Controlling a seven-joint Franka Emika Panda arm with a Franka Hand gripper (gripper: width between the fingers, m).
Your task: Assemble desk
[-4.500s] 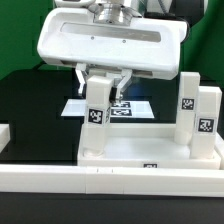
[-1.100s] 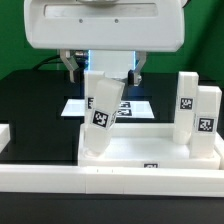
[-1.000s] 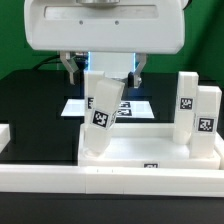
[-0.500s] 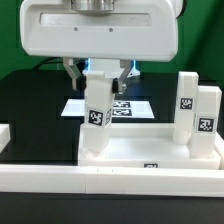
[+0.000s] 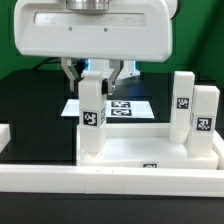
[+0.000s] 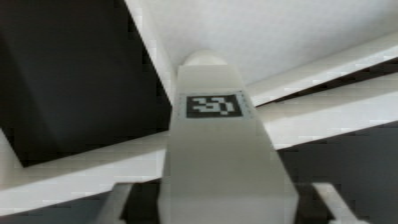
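Currently the two-finger gripper [image 5: 93,76] is clamped on a white plastic block leg [image 5: 92,108] with a black-and-white square tag, holding it upright at the exterior view's left corner of the white rimmed tray-like desk top [image 5: 135,148]. Two more white tagged legs [image 5: 194,112] stand upright at the top's right end. Behind lies the marker board [image 5: 125,107] on the black table [image 5: 35,110]. Wrist view shows the leg [image 6: 221,130] between the fingers [image 6: 111,200].

Open gap between the near leg [image 5: 92,115] and two legs [image 5: 194,108] apparently further right.
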